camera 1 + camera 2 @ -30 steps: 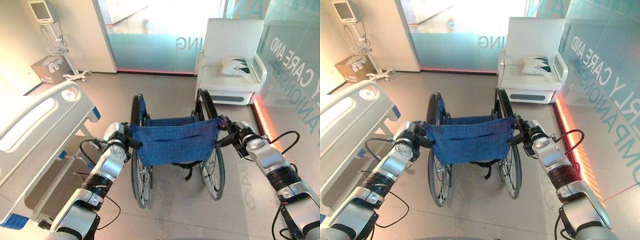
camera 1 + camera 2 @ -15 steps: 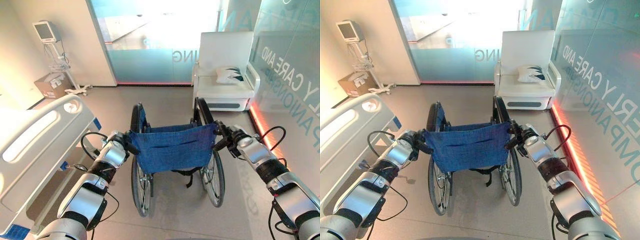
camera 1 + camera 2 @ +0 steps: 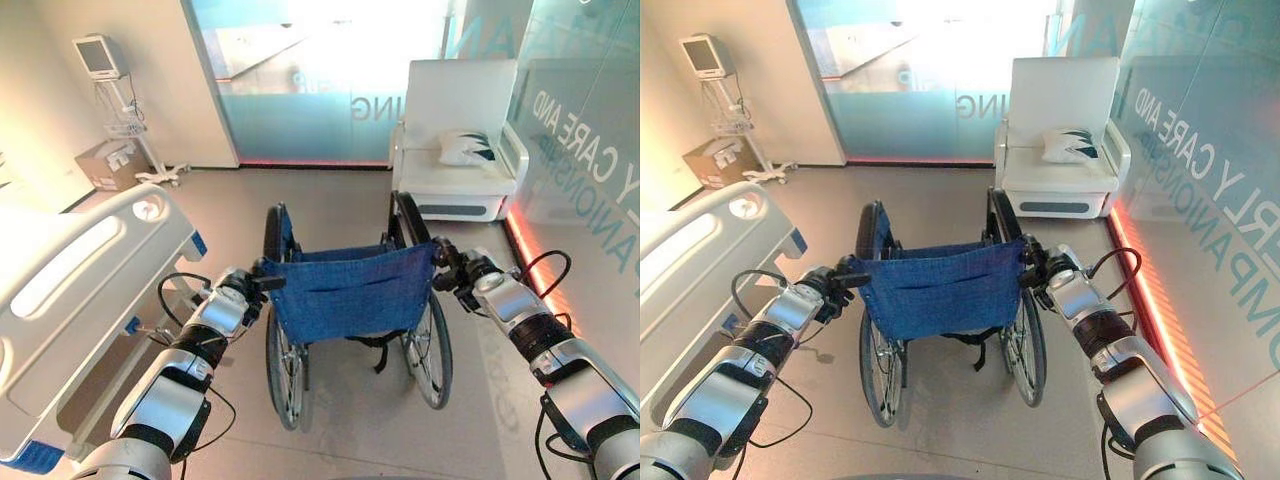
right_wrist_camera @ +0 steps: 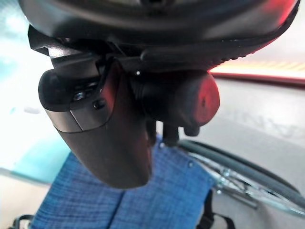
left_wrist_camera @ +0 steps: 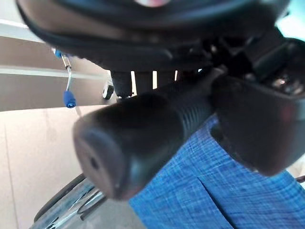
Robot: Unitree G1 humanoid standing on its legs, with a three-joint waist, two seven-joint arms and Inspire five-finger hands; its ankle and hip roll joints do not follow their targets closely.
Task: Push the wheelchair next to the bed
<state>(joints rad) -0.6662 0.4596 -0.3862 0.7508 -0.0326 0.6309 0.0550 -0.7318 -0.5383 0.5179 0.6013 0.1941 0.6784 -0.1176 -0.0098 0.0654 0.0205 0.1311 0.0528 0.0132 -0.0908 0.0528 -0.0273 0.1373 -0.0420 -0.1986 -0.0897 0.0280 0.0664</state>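
A wheelchair [image 3: 348, 292] with a blue fabric backrest and black wheels stands in the middle of the floor, its back towards me. My left hand [image 3: 246, 286] is curled round the left push handle [image 5: 143, 129], whose black rubber grip sticks out past the palm. My right hand [image 3: 455, 270] is wrapped round the right push handle [image 4: 183, 102]. A white hospital bed [image 3: 75, 285] with a moulded side rail lies to the left of the wheelchair, a gap of floor between them.
A white armchair [image 3: 455, 150] with a patterned cushion stands at the back right against a glass wall. At the back left are a monitor on a wheeled stand [image 3: 118, 90] and a cardboard box [image 3: 108, 165]. Frosted glass panels [image 3: 310, 85] close the far side.
The whole picture has shifted, so the camera moved. The wheelchair has stayed in place with both hands still on its handles. The bed rail now shows a little closer on the left.
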